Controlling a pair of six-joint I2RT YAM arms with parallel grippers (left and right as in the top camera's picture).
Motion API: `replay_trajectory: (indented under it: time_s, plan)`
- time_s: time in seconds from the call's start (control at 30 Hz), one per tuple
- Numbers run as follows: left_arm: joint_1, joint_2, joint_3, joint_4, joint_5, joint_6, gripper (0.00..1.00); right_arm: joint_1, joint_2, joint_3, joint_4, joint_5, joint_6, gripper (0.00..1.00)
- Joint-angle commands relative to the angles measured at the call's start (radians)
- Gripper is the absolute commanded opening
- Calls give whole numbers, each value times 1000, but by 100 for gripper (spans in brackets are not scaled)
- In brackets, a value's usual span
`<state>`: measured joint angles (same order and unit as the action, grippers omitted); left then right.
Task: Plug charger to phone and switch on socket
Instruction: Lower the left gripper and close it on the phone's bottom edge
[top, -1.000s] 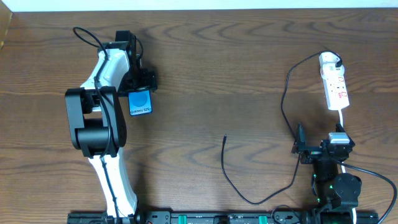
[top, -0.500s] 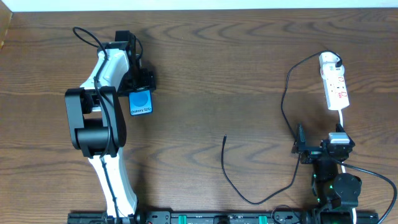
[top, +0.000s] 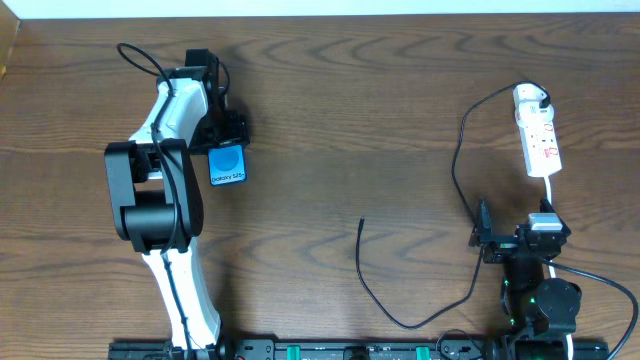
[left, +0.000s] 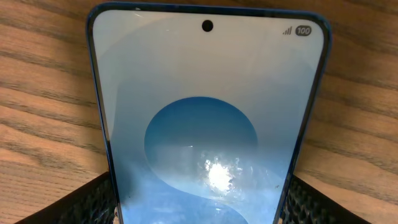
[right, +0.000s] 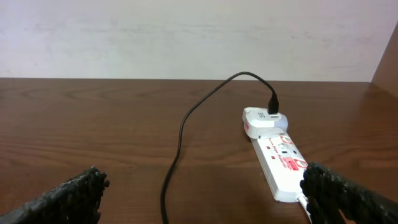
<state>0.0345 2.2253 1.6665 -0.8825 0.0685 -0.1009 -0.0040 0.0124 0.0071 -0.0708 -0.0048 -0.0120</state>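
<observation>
The phone (top: 228, 166) lies flat on the left of the table, blue screen up. It fills the left wrist view (left: 205, 112). My left gripper (top: 226, 146) is closing on the phone's near end, with a jaw against each long edge (left: 199, 202). The charger (top: 456, 165) runs from its white plug (top: 531, 97) in the socket (top: 541, 146), loops along the table, and ends in a free tip (top: 362, 221) at mid table. My right gripper (top: 513, 238) is open and empty, just short of the socket (right: 283, 158), with the cable (right: 177, 140) on the table below its jaws (right: 205, 196).
The socket's thick white cord (top: 549, 190) runs down towards the right arm's base. A pale wall stands behind the table's far edge (right: 186, 78). The cable loop (top: 410, 325) lies near the front edge.
The phone has shifted very slightly to the right as the left gripper closes. The right arm and the cable have not moved.
</observation>
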Motion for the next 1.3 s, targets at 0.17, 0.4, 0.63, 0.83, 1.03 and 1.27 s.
replay_trajectory:
  time_s: [0.17, 0.4, 0.63, 0.83, 1.03, 1.27]
  plan:
    - [-1, 18, -28, -1, -5, 3, 77, 6, -6, -2, -5, -5, -12, 99]
    - [-1, 18, -28, -1, -5, 3, 71, 6, -6, -2, -5, -5, -11, 99]
    - [-1, 18, -28, -1, -5, 3, 64, 6, -6, -2, -5, -5, -11, 99]
    - [-1, 18, -28, -1, -5, 3, 46, 6, -6, -2, -5, -5, -11, 99]
    - [-1, 18, -28, 6, -9, 3, 7, 6, -6, -2, -5, -5, -11, 99]
    - [-1, 16, -28, 3, -35, 3, 7, 6, -6, -2, -5, -5, -11, 99]
